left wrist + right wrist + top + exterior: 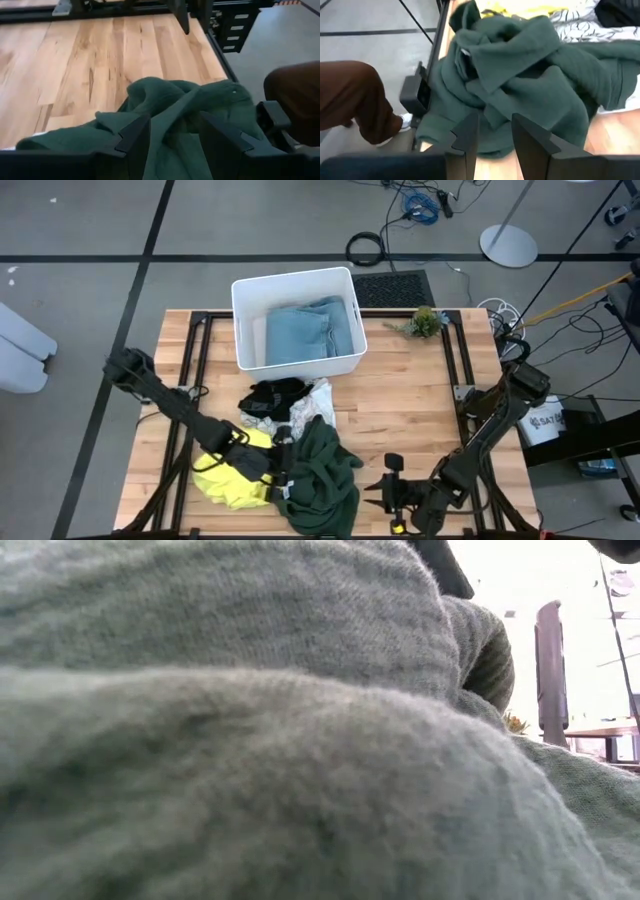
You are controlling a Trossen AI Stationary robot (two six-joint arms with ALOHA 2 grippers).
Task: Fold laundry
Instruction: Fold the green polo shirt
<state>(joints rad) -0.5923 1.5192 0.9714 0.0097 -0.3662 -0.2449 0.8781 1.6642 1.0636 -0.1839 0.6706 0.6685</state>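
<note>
On the wooden counter [400, 395], the bright yellow cloth garment [228, 480] lies crumpled at the left near the front edge, under the left arm. Just right of it, the left gripper [283, 480] hovers part open above the rumpled dark green cloth garment [322, 475], whose folds lie below its fingers [134, 137]; it pinches no cloth. Behind the green one lie the black garment [275, 394] and the white garment with grey pattern [305, 408]. Farther back, the white rectangular plastic bin [245, 315] holds the folded light blue garment [310, 332]. At the right, the right gripper [378, 498] stands slightly parted and empty, just beside the green heap.
</note>
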